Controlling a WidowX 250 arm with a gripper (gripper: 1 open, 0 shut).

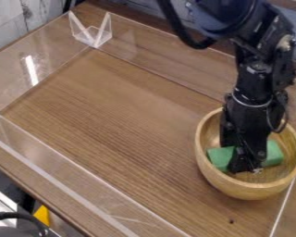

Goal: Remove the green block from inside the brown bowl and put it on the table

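Green block (220,157) in the brown bowl (246,187), at the tool's fingertips (231,167).

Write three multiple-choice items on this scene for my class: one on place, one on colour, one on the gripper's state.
1. Where is the block?
A) on the bare tabletop
B) inside the bowl
C) under the bowl

2. What colour is the block?
A) red
B) blue
C) green

3. How is the gripper?
A) shut
B) wide open
C) out of view

Answers:
1 B: the bowl's wall surrounds the block.
2 C: its visible surface is bright green.
3 A: the gripper has its fingers drawn together at the block.
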